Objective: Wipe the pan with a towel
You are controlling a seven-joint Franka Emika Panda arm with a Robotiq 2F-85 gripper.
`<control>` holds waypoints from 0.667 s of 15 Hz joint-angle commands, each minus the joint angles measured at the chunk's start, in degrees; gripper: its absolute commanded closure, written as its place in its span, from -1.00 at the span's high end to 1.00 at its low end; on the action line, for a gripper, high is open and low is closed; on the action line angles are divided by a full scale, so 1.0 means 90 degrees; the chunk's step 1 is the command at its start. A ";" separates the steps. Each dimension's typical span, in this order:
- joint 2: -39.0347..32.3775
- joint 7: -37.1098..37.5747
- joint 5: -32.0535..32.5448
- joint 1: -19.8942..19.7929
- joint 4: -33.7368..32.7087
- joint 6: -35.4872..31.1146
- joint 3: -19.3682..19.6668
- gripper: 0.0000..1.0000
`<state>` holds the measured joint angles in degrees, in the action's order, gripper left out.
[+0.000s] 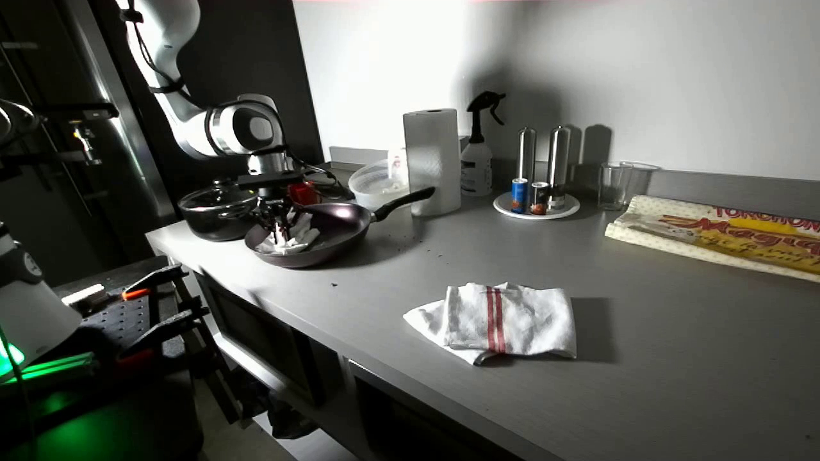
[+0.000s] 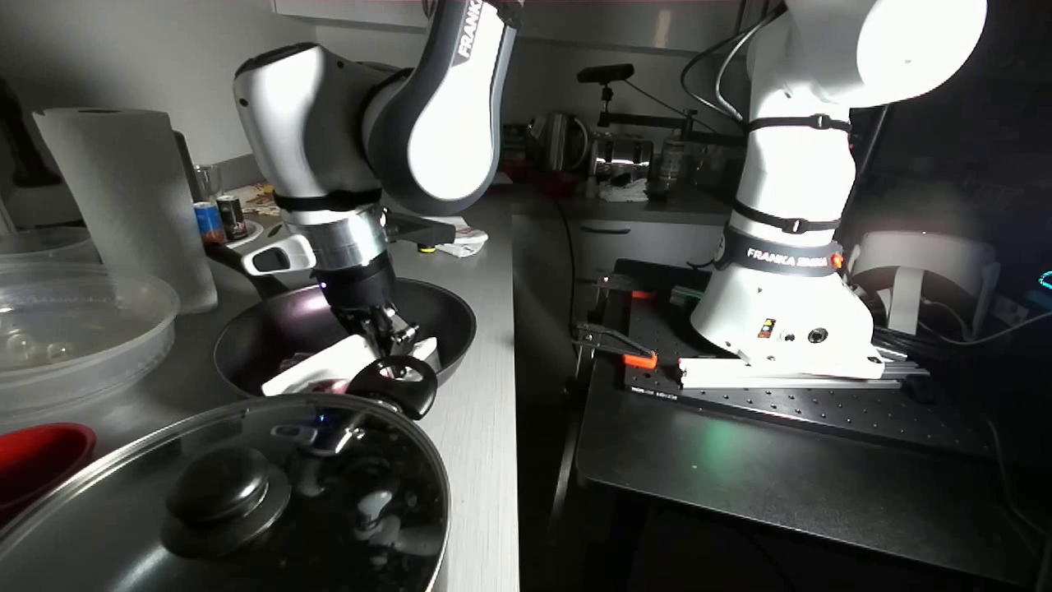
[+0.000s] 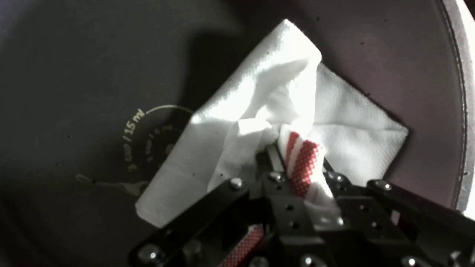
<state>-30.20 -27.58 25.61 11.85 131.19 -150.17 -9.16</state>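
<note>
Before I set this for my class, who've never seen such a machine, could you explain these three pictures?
This mostly white machine is a Franka robot arm, ending in a black two-fingered gripper. Two pictures look on from outside it; the close-up looks down from its wrist. The gripper pinches a red-striped white towel inside a frying pan. Also on the countertop are a lidded pot, a paper towel roll, a spray bottle and, lying separately, a folded dish towel.

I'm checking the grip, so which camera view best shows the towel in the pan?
The wrist view: the towel appears large, a red-striped fold pinched in the gripper, white cloth spread in the pan. Both exterior views show it smaller, partly behind the gripper; a pot handle also blocks some in an exterior view.
</note>
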 commanded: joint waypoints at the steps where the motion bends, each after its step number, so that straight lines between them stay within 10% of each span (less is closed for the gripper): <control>1: -0.0511 -0.0081 0.0109 0.0069 -0.0435 0.0184 -0.0041 -0.92; 10: -0.0505 -0.0243 -0.0529 -0.0963 -0.0832 -0.0152 0.0028 -0.92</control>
<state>-32.38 -27.81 23.61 6.79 126.27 -149.73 -8.88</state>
